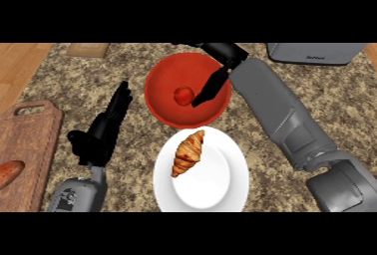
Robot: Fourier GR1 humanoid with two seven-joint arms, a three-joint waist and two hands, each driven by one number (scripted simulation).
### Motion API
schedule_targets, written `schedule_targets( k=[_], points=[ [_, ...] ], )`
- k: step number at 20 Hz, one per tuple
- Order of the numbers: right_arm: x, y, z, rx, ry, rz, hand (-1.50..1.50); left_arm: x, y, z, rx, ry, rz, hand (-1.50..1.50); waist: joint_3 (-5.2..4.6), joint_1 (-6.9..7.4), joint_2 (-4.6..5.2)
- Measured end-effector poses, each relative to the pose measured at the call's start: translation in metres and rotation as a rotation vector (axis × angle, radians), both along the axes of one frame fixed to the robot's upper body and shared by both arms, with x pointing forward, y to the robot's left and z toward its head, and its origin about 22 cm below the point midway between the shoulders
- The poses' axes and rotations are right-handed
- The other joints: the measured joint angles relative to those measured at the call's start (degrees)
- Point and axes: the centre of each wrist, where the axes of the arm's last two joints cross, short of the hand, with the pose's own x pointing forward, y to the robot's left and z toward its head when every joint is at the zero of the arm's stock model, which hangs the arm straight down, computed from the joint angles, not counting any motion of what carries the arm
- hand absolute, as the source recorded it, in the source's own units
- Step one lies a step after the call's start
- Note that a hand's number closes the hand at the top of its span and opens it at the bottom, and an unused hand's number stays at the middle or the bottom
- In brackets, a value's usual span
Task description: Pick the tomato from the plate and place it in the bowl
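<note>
The tomato (183,95) lies inside the red bowl (165,107), with the right hand (213,82) just above it, fingers straight and apart, holding nothing. Lifting away carelessly could nudge the tomato or bowl toward the white plate (221,187) and croissant (188,152). The left hand (106,127) hovers above the tabletop (294,84).

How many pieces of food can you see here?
3: a small red tomato in the red bowl, a golden croissant on the white plate, and an orange item on the wooden cutting board, partly cut off.
</note>
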Motion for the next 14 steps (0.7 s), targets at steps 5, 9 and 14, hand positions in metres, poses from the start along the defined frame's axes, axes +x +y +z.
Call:
schedule_targets(
  k=[5, 9, 14],
  points=[
    [0.009, -0.021, 0.017, 0.028, 0.105, -0.033, -1.5, 0.005, 0.002, 0.002, 0.006, 0.001, -0.005, 0.0, -0.01, -0.1, 0.06],
    [0.014, -0.051, 0.022, 0.032, 0.172, -0.063, -1.5, 0.003, -0.001, -0.002, 0.004, -0.006, -0.01, 0.0, 0.02, 0.22, 0.4],
    [0.014, -0.07, 0.02, 0.02, 0.223, -0.068, -1.5, 0.004, 0.0, 0.0, 0.003, -0.005, -0.008, 0.0, 0.07, 0.6, 0.65]
  ],
)
